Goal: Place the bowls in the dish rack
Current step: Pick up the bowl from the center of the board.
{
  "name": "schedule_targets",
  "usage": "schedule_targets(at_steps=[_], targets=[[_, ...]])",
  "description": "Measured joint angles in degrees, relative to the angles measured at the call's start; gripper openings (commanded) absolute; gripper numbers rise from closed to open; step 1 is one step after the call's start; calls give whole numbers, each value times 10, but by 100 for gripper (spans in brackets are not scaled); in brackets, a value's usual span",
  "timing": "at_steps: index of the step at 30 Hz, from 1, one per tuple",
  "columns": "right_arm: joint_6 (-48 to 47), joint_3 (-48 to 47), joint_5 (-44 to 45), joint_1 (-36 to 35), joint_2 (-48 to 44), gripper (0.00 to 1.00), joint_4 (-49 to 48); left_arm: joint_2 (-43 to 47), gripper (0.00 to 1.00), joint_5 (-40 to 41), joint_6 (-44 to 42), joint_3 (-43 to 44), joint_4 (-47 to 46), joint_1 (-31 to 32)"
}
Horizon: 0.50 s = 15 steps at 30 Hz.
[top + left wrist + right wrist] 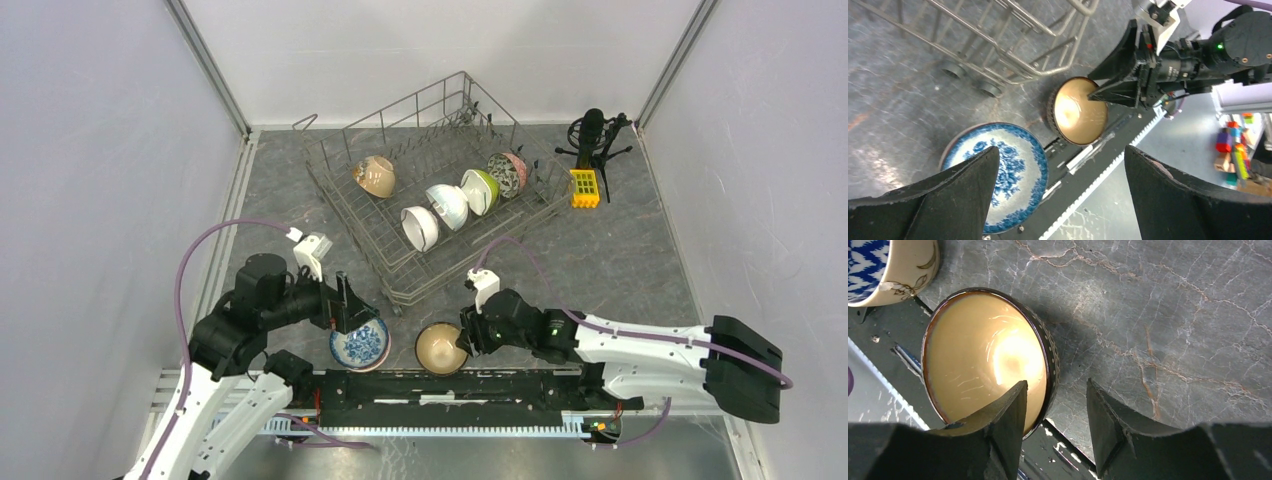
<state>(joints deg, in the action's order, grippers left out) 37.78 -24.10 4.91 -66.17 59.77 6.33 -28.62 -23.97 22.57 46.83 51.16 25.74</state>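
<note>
Grey veined stone tops the table (pixel 620 260), and the dish rack (pixel 395 262) sits at the middle of its far edge, turned at an angle. The left gripper (pixel 352 308) hangs near the near edge with its jaws spread wide, holding nothing. The right gripper (pixel 1055 390) is beside it with its jaws part open astride a rim, one finger inside and one outside, not yet pinching as far as I can tell. Five bowls stand in the rack: tan (pixel 376 176), two white (pixel 420 227), lime green (pixel 480 190) and speckled (pixel 508 173). Two wait at the near edge: the blue-and-white bowl (pixel 360 345) under the left jaws and the brown bowl (pixel 440 348) that the right jaws straddle. Judging by this, most of the load is done
</note>
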Motion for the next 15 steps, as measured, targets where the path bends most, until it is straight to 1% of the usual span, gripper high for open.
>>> schedule_targets(at_steps=[4, 11, 13, 15], targets=[[5, -7, 18, -12, 24, 47, -3, 9, 100, -28, 18, -19, 1, 0], [10, -14, 32, -28, 50, 34, -12, 26, 100, -55, 39, -32, 4, 0], [11, -15, 34, -30, 55, 26, -17, 26, 100, -60, 43, -36, 4, 0], [12, -15, 37, -32, 58, 9, -23, 26, 100, -63, 48, -43, 4, 0]])
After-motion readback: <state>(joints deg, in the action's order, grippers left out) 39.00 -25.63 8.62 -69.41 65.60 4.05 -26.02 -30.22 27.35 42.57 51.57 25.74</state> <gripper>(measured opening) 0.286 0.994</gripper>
